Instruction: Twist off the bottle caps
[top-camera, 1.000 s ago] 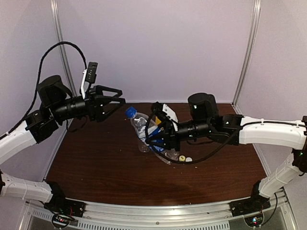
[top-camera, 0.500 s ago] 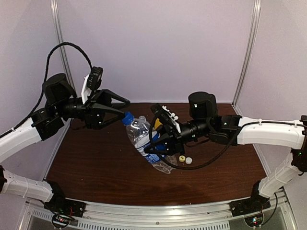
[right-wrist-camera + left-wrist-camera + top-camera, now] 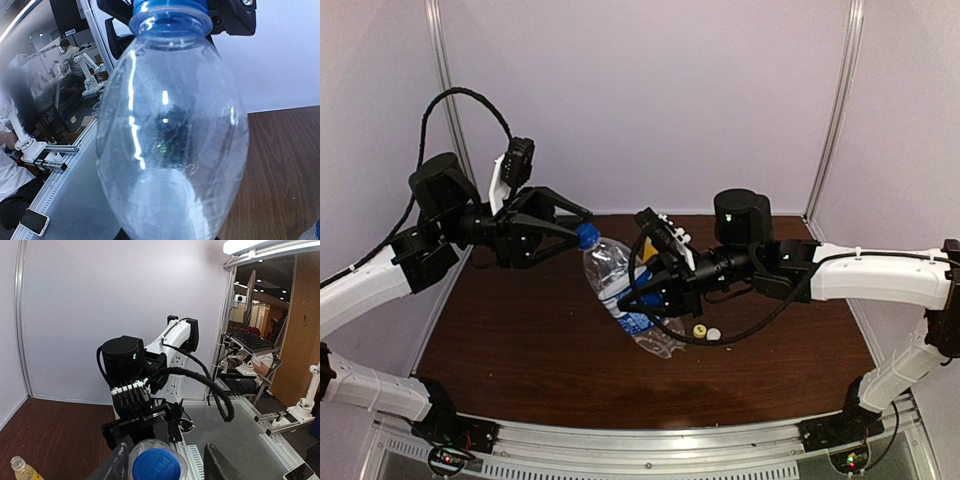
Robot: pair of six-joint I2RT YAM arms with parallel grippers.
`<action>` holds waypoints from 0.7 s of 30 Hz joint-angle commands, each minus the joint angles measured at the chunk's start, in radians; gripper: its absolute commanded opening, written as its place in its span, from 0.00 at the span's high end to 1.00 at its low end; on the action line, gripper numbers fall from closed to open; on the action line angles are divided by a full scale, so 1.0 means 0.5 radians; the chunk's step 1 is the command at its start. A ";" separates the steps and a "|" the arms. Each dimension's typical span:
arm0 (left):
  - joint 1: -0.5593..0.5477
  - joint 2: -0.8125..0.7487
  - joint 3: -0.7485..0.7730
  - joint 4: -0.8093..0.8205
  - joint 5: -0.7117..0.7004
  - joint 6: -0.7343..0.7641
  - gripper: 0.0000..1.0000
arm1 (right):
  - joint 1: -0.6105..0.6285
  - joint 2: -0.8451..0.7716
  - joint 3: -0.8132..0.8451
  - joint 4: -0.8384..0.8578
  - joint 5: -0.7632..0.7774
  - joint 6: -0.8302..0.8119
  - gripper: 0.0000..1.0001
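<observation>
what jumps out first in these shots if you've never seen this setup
A clear bottle with a blue label is held tilted over the middle of the dark table, clamped in the right gripper. The left gripper straddles its blue cap, jaws open either side. A yellow cap and a white cap lie loose on the table beside the bottle's base.

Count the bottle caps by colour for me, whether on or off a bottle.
blue cap, on the held bottle: 1
yellow cap, on the table: 1
white cap, on the table: 1
Total: 3
</observation>
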State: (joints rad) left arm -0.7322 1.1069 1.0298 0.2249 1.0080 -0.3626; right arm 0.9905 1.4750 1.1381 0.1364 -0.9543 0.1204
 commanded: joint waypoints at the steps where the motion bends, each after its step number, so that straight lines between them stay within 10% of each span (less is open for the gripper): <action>1: -0.002 0.018 -0.032 0.111 0.033 -0.030 0.49 | -0.014 0.014 0.037 0.110 -0.035 0.046 0.78; 12: -0.002 0.050 -0.062 0.216 -0.014 -0.143 0.72 | -0.028 0.007 0.012 0.145 0.061 0.084 0.78; 21: -0.002 0.055 0.046 -0.088 -0.653 -0.382 1.00 | -0.066 -0.102 0.001 -0.101 0.950 0.000 0.79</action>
State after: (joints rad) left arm -0.7261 1.1301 1.0088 0.2722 0.8810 -0.4465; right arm 0.9779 1.4639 1.1381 0.1417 -0.7998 0.1345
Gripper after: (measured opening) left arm 0.286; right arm 0.216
